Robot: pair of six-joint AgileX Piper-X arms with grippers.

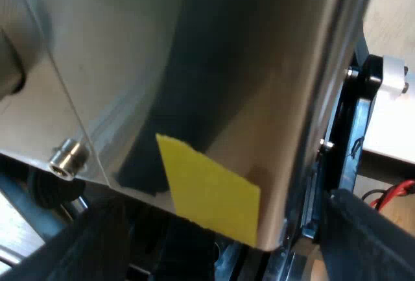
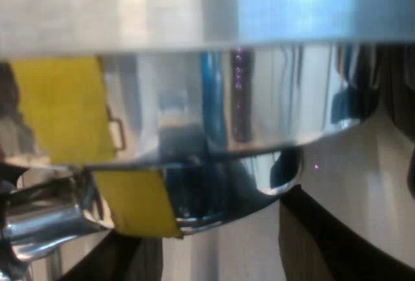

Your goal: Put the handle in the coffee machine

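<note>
Facing the left tool: the brushed-metal side panel of the espresso machine (image 1: 194, 67), very close and seen at a tilt.
Left tool (image 1: 230, 255): its two black fingers (image 1: 373, 235) stand wide apart, one to each side of the panel's lower corner, and are closed on nothing.
Panel marker: a rectangular strip of yellow tape (image 1: 207, 190) is stuck flat at that lower corner, next to a dark reflection.
Panel fitting: a small round metal stud (image 1: 68, 156) projects near the panel's lower edge, well apart from the tape.
Facing the right tool: a matte metal band (image 2: 194, 8) sits above a polished rounded metal body (image 2: 259, 119).
Right tool (image 2: 227, 255): its two black fingers (image 2: 350, 242) are spread beneath the polished body, with nothing between them.
Polished body marker: a yellow tape patch (image 2: 61, 109) is stuck on it, with a second one just below.
Adjacent part: a shiny metal spout (image 2: 45, 213) sits just beside the lower tape patch.
Task part: it cannot be told whether the polished body is the metal holder or the machine's own front.
</note>
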